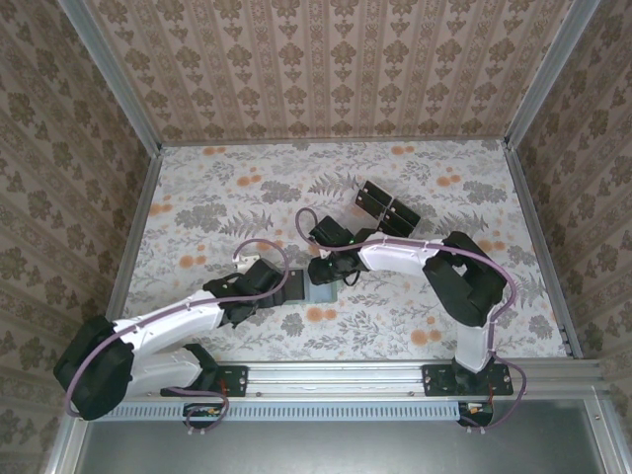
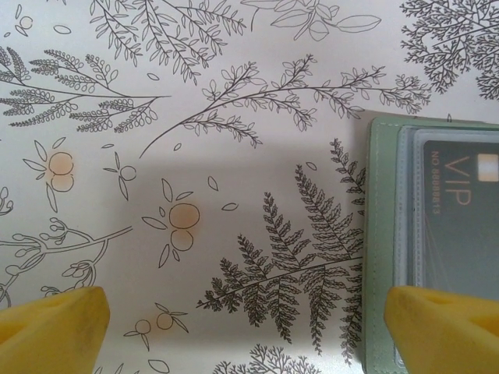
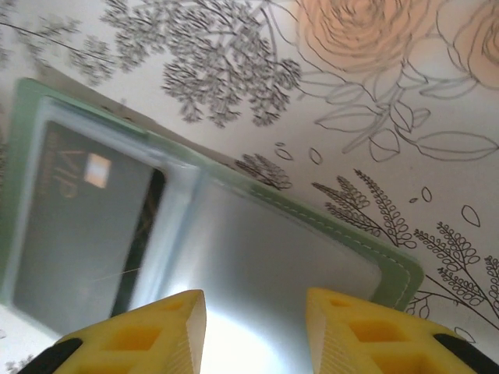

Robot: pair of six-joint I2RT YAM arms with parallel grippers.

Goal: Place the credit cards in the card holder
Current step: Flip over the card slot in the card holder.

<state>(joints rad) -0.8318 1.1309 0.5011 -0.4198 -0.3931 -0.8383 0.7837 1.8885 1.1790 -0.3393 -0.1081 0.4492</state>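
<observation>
Left claw (image 2: 248, 327) hangs wide open over the table (image 2: 195, 117) with nothing in it, its yellow fingertips (image 2: 54, 327) out at the two bottom corners of the wrist view. The holder (image 2: 382, 234) is not centred in that gap. It lies off to one side, its green edge running up the right of the view, and one fingertip sits right over its lower corner. A grey VIP card (image 2: 460, 210) is tucked in under the holder's clear sleeve.

Over to the right claw (image 3: 253, 335): roughly half open, gripping nothing that I can see, and poised directly above the holder (image 3: 398, 273), which lies opened flat. The empty clear pocket lies in the gap between the fingers. The VIP card (image 3: 78, 226) sits in the other pocket, out past one finger. Whether the tips are actually touching the plastic is hard to call from this close.

From above, the two claws meet mid-table. The left claw (image 1: 294, 286) is just beside the holder (image 1: 324, 293), and the right claw (image 1: 324, 269) is over it from the far side. The loose black cards (image 1: 387, 207) lie together further back on the table, well apart from the left claw but close to the right.
</observation>
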